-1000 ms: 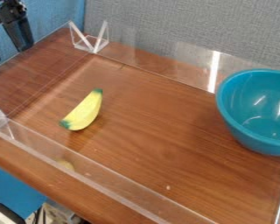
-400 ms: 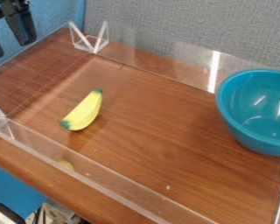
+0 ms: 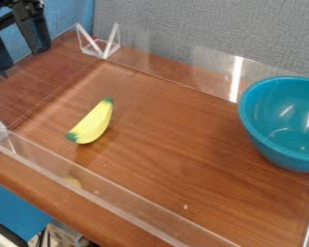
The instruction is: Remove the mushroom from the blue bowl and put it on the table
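The blue bowl (image 3: 284, 121) stands at the right end of the table (image 3: 170, 135), a deep glossy teal bowl cut off by the frame's right edge. The part of its inside that I see holds only reflections. The mushroom is out of view. My gripper (image 3: 18, 43) hangs at the top left corner, over the table's far left end and far from the bowl. Its two black fingers (image 3: 39, 31) stand apart, open, with nothing between them.
A yellow banana with a green tip (image 3: 90, 122) lies left of the middle of the table. Low clear acrylic walls (image 3: 170, 69) run round the tabletop, with triangular braces at the back left corner (image 3: 100, 43).
The gripper has edged slightly to the right at the top left corner. The bowl and the banana have not moved.
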Action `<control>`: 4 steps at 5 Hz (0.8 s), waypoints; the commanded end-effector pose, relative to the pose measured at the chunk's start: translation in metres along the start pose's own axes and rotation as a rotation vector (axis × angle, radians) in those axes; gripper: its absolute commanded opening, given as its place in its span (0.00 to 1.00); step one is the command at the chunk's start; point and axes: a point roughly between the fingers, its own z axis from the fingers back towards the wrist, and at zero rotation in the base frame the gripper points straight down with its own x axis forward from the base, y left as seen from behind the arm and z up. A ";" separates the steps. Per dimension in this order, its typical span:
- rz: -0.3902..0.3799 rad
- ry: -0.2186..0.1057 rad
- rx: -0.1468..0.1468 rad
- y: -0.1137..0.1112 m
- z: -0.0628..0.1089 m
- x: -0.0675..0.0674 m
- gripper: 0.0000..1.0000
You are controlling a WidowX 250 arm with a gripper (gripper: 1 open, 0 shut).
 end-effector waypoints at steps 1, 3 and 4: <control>-0.081 -0.016 0.041 -0.007 0.014 -0.005 1.00; -0.114 0.021 0.056 0.001 0.016 0.002 1.00; -0.100 0.022 0.055 0.007 0.018 0.002 1.00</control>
